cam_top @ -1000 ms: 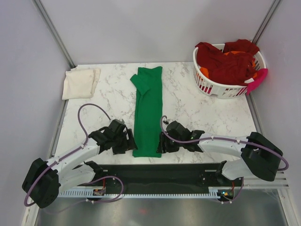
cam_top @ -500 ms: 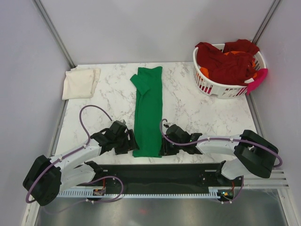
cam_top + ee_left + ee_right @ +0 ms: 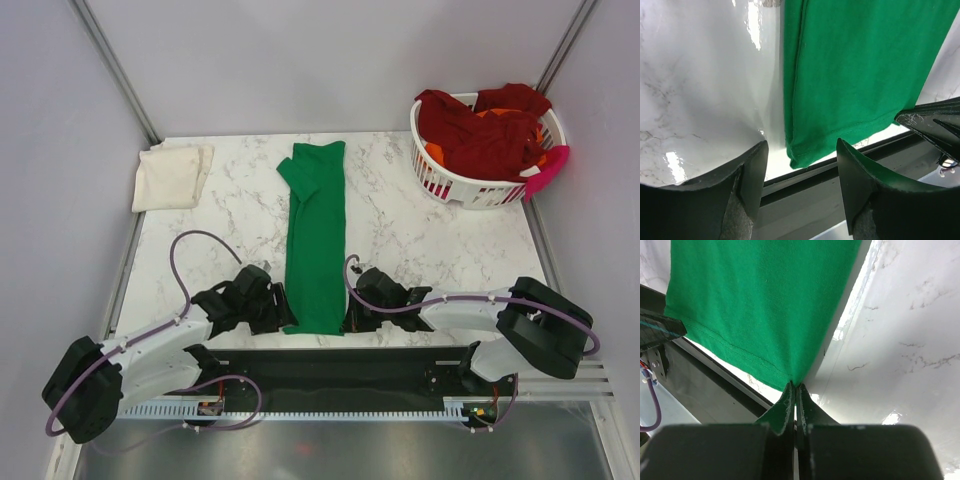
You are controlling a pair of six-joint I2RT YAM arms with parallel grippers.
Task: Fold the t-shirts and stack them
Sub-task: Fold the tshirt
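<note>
At the table (image 3: 420,230) edge, the right hand (image 3: 795,390) pinches the green t-shirt (image 3: 318,240); the left hand (image 3: 801,145) is open.

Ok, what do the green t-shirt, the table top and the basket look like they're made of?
The green t-shirt: soft matte knit cloth, probably cotton; stitched hem, limp folds. The table top: glossy white surface with grey veins, marble or a marble-look laminate; it shows glare. The basket: white moulded plastic, judging by its slatted wall.
</note>
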